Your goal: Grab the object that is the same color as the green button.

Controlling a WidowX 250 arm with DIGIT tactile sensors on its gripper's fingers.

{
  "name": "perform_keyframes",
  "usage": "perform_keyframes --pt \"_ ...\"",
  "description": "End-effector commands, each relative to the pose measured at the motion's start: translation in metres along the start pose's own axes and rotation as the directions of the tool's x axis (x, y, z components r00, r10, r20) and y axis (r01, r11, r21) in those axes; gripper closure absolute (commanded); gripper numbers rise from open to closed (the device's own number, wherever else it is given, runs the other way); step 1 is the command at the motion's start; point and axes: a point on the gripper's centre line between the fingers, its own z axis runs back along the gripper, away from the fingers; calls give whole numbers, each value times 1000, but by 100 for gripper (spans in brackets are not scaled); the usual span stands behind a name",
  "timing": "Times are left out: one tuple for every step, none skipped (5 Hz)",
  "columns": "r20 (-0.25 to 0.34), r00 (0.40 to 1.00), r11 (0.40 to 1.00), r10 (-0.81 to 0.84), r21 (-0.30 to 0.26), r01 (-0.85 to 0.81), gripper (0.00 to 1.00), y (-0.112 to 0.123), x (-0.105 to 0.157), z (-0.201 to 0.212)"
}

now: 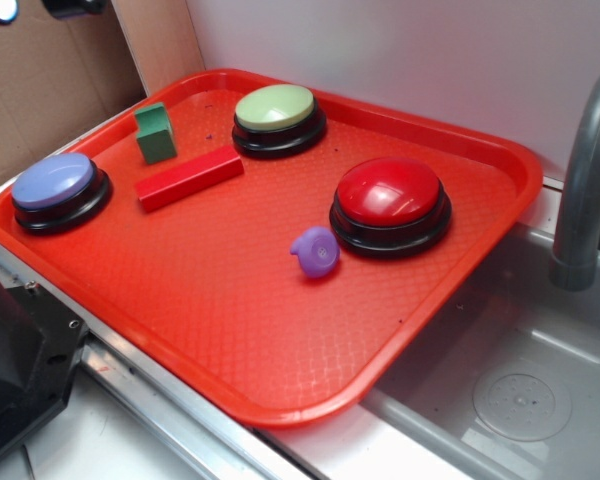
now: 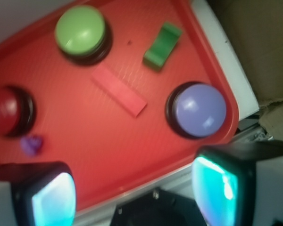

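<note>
Stood upright near red plastic tray [image 1: 480,150]'s far-left corner: small dark-green stepped block [image 1: 156,133], beside pale-green dome button [image 1: 276,108]. Tool [image 2: 132,188] hung high, pads spread, empty, presumably surveying colours first.

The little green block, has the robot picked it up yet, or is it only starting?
Only starting, it seems. Nothing looks done: the green block sits untouched on the red tray, between the blue-purple button and the green button whose color it matches. In hand: nothing. The hand is open and empty, hovering above the tray's edge, well short of the block. Left: move over the block, lower, close and lift.
</note>
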Motion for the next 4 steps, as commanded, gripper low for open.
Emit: perform_keyframes --pt "83 939 942 335 2 -336 0 42 70 -43" --pt "101 898 903 428 -10 -429 0 48 84 -63" --pt "110 854 859 508 10 -512 0 49 100 -93" --pt "113 828 831 550 23 -555 0 53 108 -112"
